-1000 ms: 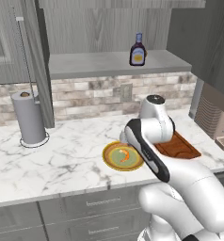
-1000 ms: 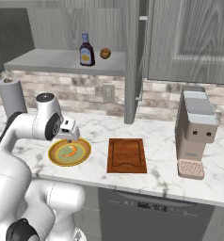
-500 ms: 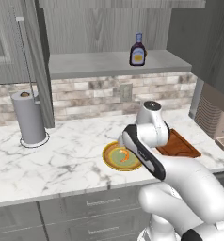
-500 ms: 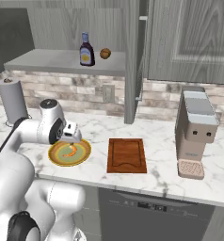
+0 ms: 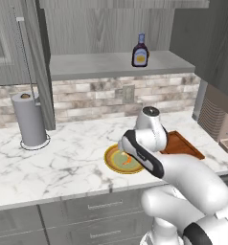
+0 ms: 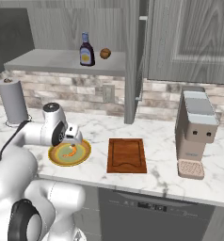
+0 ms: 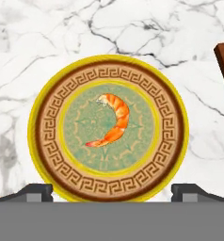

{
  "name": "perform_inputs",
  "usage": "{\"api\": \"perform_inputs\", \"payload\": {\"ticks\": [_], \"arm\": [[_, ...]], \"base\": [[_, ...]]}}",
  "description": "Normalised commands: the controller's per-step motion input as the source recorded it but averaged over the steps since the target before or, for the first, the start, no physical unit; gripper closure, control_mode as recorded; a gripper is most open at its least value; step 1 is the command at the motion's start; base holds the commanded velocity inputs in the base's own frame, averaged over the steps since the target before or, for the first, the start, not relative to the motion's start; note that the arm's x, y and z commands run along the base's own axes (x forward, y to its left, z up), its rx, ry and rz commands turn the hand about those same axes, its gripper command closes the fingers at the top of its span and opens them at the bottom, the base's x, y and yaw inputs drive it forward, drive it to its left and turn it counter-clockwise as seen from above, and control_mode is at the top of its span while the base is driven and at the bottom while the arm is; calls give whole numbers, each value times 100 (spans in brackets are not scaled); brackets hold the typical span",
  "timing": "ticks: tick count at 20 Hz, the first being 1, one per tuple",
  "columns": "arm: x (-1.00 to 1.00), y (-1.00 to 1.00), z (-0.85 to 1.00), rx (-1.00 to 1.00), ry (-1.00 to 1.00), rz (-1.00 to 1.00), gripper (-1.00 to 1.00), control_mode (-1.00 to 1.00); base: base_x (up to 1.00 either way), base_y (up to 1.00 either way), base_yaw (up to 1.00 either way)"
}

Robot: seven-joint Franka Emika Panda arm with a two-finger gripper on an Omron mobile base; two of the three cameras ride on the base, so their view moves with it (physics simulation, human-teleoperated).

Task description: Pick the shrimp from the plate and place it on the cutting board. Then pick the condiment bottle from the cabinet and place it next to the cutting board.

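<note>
One small orange shrimp [image 7: 111, 120] is seen lying in the pale green middle of the plate [image 7: 43, 141]. It is curled like the letter C. In the hand view its fat end is pointed toward 11 o'clock and its thin tail toward 8 o'clock. The shrimp is not touched by anything.

The pincer [image 7: 112, 190] is held over the plate with its two dark tips spread wide apart, and nothing is pinched between them. In the hand view the tips are seen at 7 o'clock and 5 o'clock from the shrimp, over the near rim of the plate. The shrimp is found ahead of the gap between the tips, toward 12 o'clock.

The plate is set on the marble counter [image 6: 161, 160]. In the right base view the cutting board [image 6: 127, 155] is laid at 3 o'clock from the plate, near it but not touching. A corner of the board is also seen at 2 o'clock in the hand view.

The condiment bottle [image 6: 87, 50] is stood upright on the shelf of the cabinet [image 6: 57, 61], up high and well apart from the pincer. A brown round lump [image 6: 105, 53] is seen just beside it at 3 o'clock.
</note>
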Motion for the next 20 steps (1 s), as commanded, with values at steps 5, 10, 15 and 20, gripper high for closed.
{"api": "perform_inputs", "payload": {"ticks": [5,10,15,20], "arm": [[17,4,-19,0,0,0,-100,-100],[19,0,-18,0,0,0,-100,-100],[14,0,-16,0,0,0,-100,-100],[10,0,-16,0,0,0,-100,-100]], "base": [[0,0,0],[0,0,0],[0,0,0],[0,0,0]]}}
